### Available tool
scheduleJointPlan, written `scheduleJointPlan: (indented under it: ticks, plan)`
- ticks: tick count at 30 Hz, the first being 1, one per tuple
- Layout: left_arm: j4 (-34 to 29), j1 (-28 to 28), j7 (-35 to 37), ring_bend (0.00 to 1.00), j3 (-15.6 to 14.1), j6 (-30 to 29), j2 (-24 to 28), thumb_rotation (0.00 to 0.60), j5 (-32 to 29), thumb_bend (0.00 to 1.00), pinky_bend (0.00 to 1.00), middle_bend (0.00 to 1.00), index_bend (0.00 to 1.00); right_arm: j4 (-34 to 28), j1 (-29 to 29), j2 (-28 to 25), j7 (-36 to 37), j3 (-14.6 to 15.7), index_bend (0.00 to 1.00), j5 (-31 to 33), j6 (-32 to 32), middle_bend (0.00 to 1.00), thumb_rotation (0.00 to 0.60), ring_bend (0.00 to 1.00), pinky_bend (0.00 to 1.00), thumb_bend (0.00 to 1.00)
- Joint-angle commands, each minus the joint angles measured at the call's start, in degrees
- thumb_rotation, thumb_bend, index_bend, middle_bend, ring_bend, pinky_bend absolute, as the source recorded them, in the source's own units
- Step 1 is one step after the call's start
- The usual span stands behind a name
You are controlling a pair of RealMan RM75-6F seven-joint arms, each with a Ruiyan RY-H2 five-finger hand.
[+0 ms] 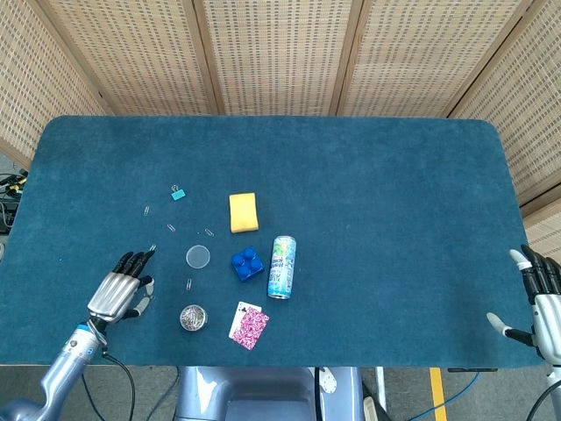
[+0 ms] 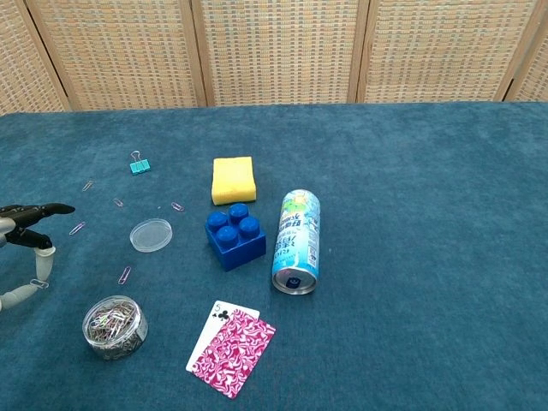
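L hand (image 1: 116,291) seen flat over blue table (image 1: 368,193), thumb and finger pinched, paper clip held | loose paper clip (image 2: 77,228) lies just by its fingertips; clip jar (image 2: 114,326) & clear lid (image 2: 151,235) nearby | R hand (image 1: 545,303) at table's R edge, fingers apart, nothing held.

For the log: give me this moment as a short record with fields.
left hand: pinching, palm down over the table, holding a paperclip
nearest to it: loose paperclips, clear lid, jar of clips
right hand: open, at the table's right edge, far from everything
centre: yellow sponge, blue brick, can on its side
front: playing cards
back left: teal binder clip
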State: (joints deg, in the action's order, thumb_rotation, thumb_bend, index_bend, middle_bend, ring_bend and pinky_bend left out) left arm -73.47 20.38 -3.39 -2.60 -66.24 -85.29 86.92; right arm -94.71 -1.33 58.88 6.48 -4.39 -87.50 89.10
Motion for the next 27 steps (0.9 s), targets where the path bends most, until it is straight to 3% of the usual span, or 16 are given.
scheduleJointPlan:
  ticks: [1,10,27]
  plan:
    - [-2.8,0.0,0.4,0.00,-0.1,-1.6,1.7,0.600,1.6,0.46,0.00,0.00,0.63,-0.1,0.0,0.0,-0.1,0.0,0.01,0.0,0.0,0.00,0.600,0.00,0.00,0.00]
    - [-11.2,0.6,-1.8,0.00,-3.0,-4.7,4.0,0.600,9.2,0.46,0.00,0.00,0.63,-0.1,0.0,0.0,-0.3,0.0,0.01,0.1,0.1,0.00,0.600,0.00,0.00,0.00]
    - [-13.1,2.5,-7.7,0.00,-2.5,0.5,1.4,0.600,6.9,0.46,0.00,0.00,0.63,0.0,-0.1,-0.1,0.2,-0.1,0.01,0.5,-0.2,0.00,0.600,0.00,0.00,0.00]
